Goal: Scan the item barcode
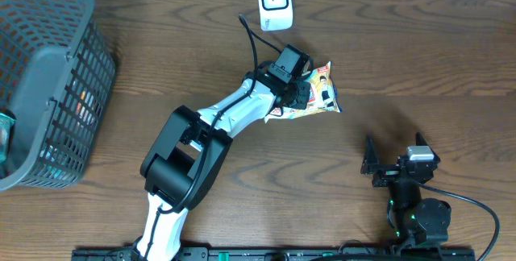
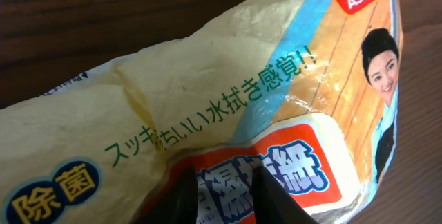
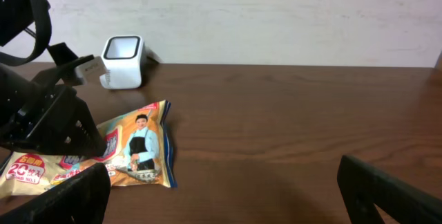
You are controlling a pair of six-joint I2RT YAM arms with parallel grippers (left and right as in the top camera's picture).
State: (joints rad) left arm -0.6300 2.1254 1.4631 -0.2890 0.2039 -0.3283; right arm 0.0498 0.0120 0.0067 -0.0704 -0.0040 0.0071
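Note:
The item is a flat yellow-and-orange packet with Japanese print and a picture of a man. It lies on the wooden table, below and to the right of the white barcode scanner. My left gripper is shut on the packet's left part. In the left wrist view the packet fills the frame, and the dark fingertips pinch its orange label. No barcode shows on the visible face. My right gripper stands open near the front right, empty. Its view shows the packet and the scanner ahead to the left.
A grey plastic basket holding other goods stands at the left edge of the table. A black cable runs along the left arm, close to the scanner. Bare wood separates the packet from the right gripper.

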